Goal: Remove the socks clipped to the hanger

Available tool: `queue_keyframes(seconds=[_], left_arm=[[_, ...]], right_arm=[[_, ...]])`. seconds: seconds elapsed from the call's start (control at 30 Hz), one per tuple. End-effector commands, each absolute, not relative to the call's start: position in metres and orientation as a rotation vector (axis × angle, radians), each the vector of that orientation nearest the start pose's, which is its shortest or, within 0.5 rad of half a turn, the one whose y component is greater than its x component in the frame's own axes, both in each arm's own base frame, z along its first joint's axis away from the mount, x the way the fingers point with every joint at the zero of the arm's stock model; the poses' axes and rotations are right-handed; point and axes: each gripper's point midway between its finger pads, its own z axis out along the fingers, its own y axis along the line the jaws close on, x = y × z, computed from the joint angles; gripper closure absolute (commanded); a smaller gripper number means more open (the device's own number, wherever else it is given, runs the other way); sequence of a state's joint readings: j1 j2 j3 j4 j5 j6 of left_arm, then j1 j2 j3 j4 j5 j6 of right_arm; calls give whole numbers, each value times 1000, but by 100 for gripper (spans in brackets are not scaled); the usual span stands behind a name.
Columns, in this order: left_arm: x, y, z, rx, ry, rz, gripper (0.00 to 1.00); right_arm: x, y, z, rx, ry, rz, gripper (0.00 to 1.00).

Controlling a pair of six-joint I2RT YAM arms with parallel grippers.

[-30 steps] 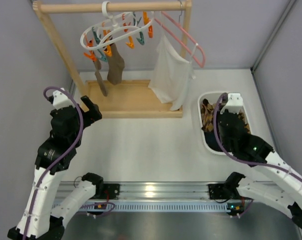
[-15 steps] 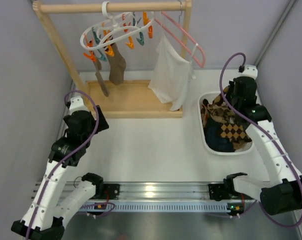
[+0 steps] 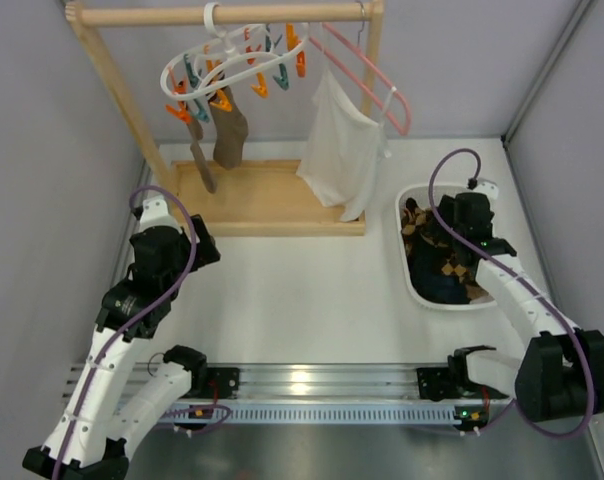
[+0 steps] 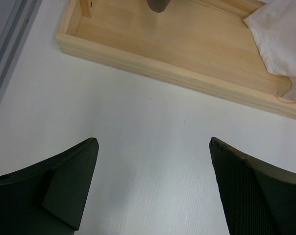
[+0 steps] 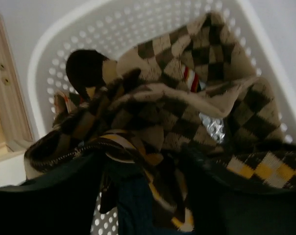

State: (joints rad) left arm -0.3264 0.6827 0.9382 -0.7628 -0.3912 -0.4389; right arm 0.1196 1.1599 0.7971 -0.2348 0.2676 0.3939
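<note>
The white oval hanger (image 3: 222, 62) hangs from the wooden rail with orange and teal pegs around it. Two brown socks (image 3: 231, 135) are clipped to it and dangle over the rack's base; the toe of one shows in the left wrist view (image 4: 159, 5). More argyle socks (image 5: 187, 93) lie heaped in the white basket (image 3: 410, 280). My right gripper (image 5: 148, 169) hovers low over that heap, jaws apart, gripping nothing. My left gripper (image 4: 153, 147) stands open over bare table, just in front of the rack's base.
The wooden rack has a tray-like base (image 3: 267, 200) and slanted posts. A white cloth (image 3: 340, 150) hangs from a pink wire hanger (image 3: 374, 82) to the right of the sock hanger. Grey walls close in both sides.
My right arm swung from the far end of the basket down over the sock heap and its jaws opened. The left arm has barely moved in the last half second.
</note>
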Motion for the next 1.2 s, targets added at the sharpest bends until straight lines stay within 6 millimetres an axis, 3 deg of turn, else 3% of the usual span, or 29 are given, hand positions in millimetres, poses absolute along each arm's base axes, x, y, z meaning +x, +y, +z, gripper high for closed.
queue_keyframes(seconds=[0.0,0.07,0.13,0.2,0.33,0.5,0.57,0.67,0.73,0.87,0.97,1.17], left_arm=[[242,-30,258,-341,1965,-105,2],[241,-30,258,-339,1965,-106,2],[241,-30,258,-341,1963,-104,2],[241,-29,258,-347,1962,-99,2],[242,-30,257,-345,1968,-99,2],[241,-28,258,-354,1961,-96,2],[241,-26,259,-362,1955,-88,2],[242,-25,265,-369,1943,-86,2],[244,-25,269,-371,1937,-88,2],[246,-26,277,-367,1929,-89,2],[246,-26,291,-369,1898,-104,2],[253,-42,316,-336,1880,-200,2]], right_arm=[[352,7,172,502,1984,60,27],[349,2,172,506,1988,30,25],[344,-4,175,519,1993,-16,16],[340,-10,192,527,1957,-36,11],[331,-14,221,508,1894,-41,10],[326,-19,225,500,1900,-79,8],[326,-9,222,446,1924,-28,8],[325,25,227,321,1915,166,9],[321,60,243,194,1870,367,8],[283,112,286,-19,1736,692,9],[258,125,305,-104,1670,767,8],[211,153,324,-286,1534,972,4]])
